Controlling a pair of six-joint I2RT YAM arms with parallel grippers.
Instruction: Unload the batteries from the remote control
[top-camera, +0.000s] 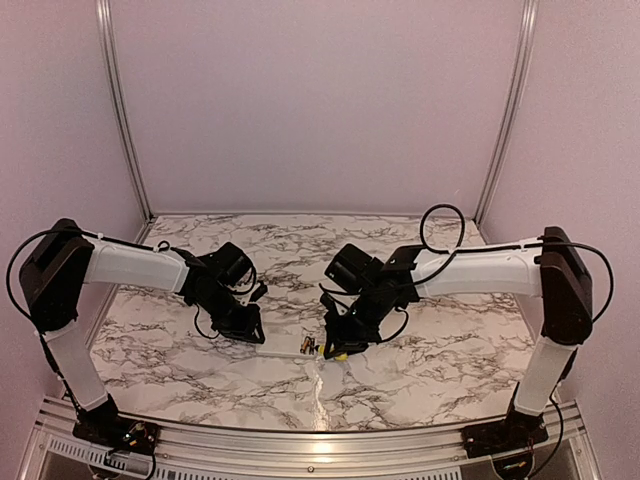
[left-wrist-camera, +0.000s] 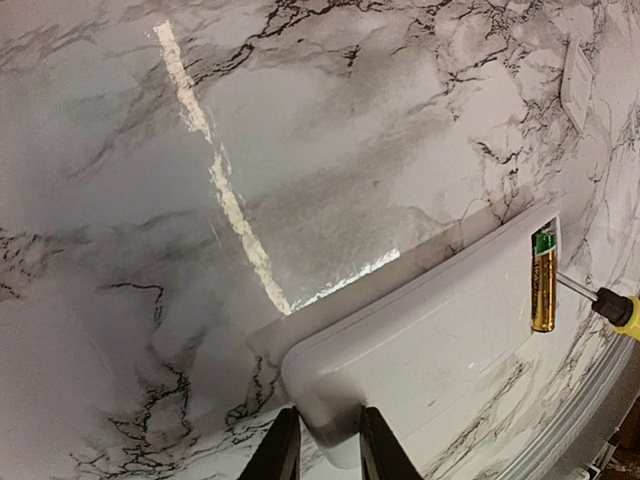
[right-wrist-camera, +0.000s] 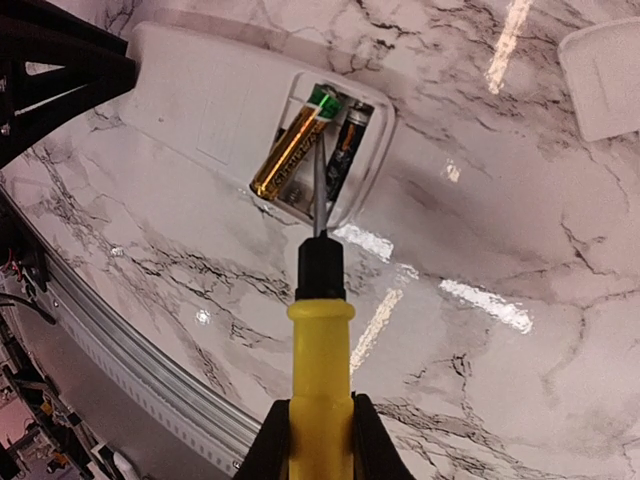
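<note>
On the white marble-patterned counter (top-camera: 450, 360) the slim white plastic remote control (left-wrist-camera: 430, 350) lies flat. Its long axis runs from the left jaws, clamped on its plain end, toward the right arm, with the battery recess facing up. The right jaws grip a yellow-handled screwdriver (right-wrist-camera: 320, 370), its blade between the slanted coppery-gold battery (right-wrist-camera: 290, 150) and the dark battery (right-wrist-camera: 347, 150). A small white flat cover piece (right-wrist-camera: 605, 75) lies apart.

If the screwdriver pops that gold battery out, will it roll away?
Probably: the coppery-gold cylindrical battery is smooth and round, so may roll on the glossy marble table. Small, likely light; lying askew, so seemingly loose.
</note>
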